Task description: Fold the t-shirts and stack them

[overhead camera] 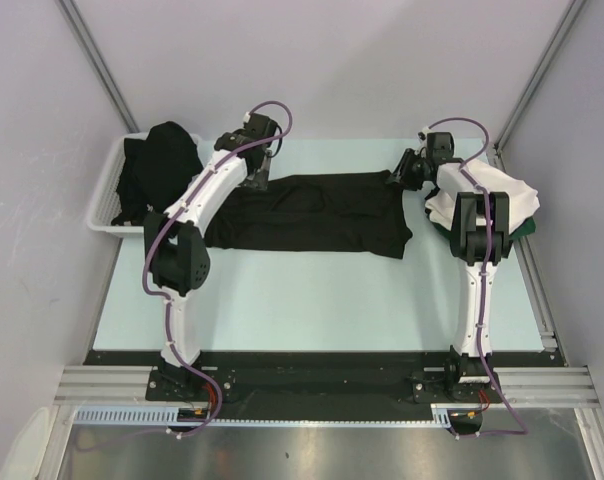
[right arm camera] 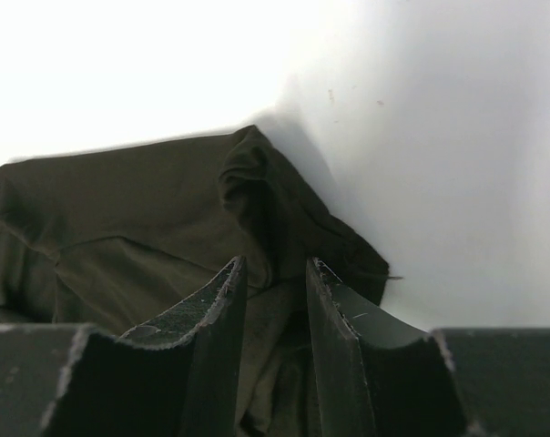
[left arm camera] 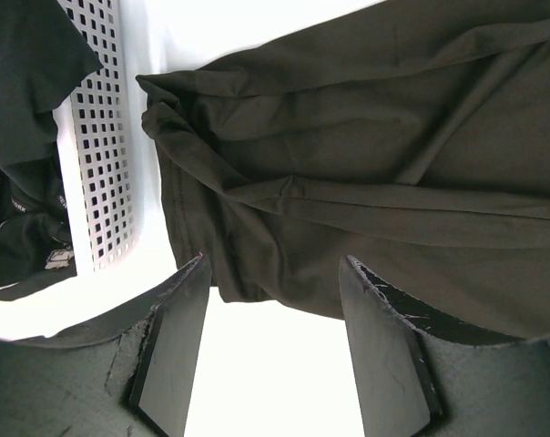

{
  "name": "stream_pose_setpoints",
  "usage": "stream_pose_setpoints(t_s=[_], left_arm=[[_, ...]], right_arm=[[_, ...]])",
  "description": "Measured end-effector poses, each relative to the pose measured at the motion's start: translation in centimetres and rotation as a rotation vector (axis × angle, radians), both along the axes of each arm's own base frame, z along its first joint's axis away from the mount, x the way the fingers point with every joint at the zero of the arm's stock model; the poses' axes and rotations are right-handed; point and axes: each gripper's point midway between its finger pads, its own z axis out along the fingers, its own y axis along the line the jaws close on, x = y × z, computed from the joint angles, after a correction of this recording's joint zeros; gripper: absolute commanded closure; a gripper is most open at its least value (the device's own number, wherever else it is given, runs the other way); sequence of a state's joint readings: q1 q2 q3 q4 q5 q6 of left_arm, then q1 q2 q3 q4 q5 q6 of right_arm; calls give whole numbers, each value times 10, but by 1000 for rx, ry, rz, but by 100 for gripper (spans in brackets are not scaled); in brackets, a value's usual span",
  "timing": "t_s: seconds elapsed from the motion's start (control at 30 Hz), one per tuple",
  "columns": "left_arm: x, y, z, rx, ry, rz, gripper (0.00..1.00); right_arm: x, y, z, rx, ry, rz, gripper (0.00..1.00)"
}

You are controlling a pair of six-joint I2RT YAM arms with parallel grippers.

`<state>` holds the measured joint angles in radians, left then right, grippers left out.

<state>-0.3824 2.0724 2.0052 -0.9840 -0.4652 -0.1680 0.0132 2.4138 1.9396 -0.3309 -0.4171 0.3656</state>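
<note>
left pincer (left arm camera: 275, 273) hangs wide open over the left end of the black t-shirt (overhead camera: 312, 210), gripping nothing. right pincer (right arm camera: 275, 269) is parted only narrowly at that shirt's right corner, and i see no cloth clamped. the shirt lies spread across the bench (overhead camera: 312, 300), between the white basket (overhead camera: 104, 195) holding dark shirts (overhead camera: 162, 160) and a folded white t-shirt (overhead camera: 507, 195).
</note>
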Motion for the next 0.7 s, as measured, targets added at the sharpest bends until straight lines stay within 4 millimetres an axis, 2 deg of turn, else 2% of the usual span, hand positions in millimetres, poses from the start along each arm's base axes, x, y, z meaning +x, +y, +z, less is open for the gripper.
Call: stream_pose_setpoints(t_s=[0.47,0.7], left_arm=[[0,0,-1,3,4,0,36],[-1,0,-4,2,8,6,36]], right_arm=[[-3,14,2,24,5,19,65],[-3,22,3,39,5,32,91]])
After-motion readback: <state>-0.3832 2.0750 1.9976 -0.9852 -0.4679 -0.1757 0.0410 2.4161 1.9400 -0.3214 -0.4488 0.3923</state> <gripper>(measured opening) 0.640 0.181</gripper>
